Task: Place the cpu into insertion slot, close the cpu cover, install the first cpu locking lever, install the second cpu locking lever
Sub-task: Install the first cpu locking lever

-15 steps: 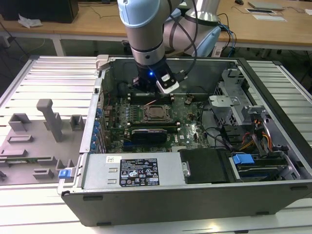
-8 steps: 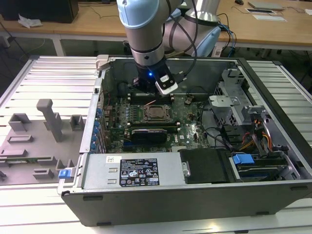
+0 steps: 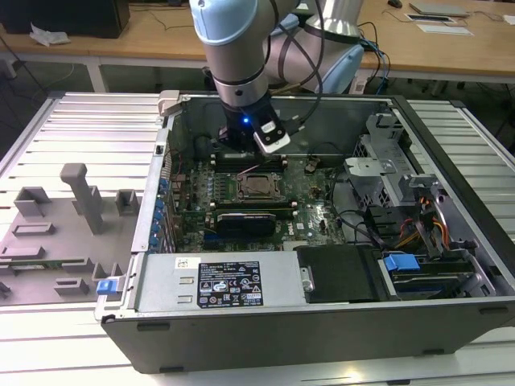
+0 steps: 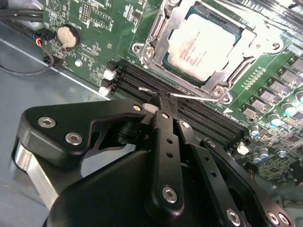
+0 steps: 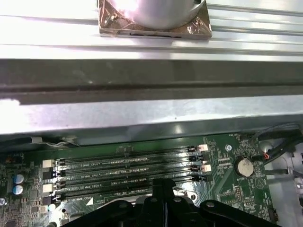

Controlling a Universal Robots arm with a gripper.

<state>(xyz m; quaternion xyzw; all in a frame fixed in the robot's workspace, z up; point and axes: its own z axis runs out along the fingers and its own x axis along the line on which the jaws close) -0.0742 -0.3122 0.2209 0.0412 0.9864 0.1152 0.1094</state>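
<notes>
- Pale wooden desks [image 3: 161, 36] run along the far side.
- A black box [image 3: 64, 16] and crumpled white paper [image 3: 48, 34] sit on the far-left desk.
- Nearer, a ribbed silver worktable [image 3: 80, 121] gleams under bright light.
- Grey moulded fixtures [image 3: 80, 201] stand on its left part.

"Any writing worth reading here?"

"In the exterior view, a black label [image 3: 230, 284] with white print and small symbols sits on the grey power supply box [image 3: 161, 285], with a white sticker [image 3: 187, 263] by it. Both are too small to read."

"And on the board?"

"In the first wrist view, white lettering runs along the memory slots [image 5: 128, 165], illegible. A white triangle sign [image 5: 259, 180] stands near the left end of the slots. In the second wrist view, the cpu [image 4: 203, 42] bears faint engraved lines I cannot make out."
</notes>
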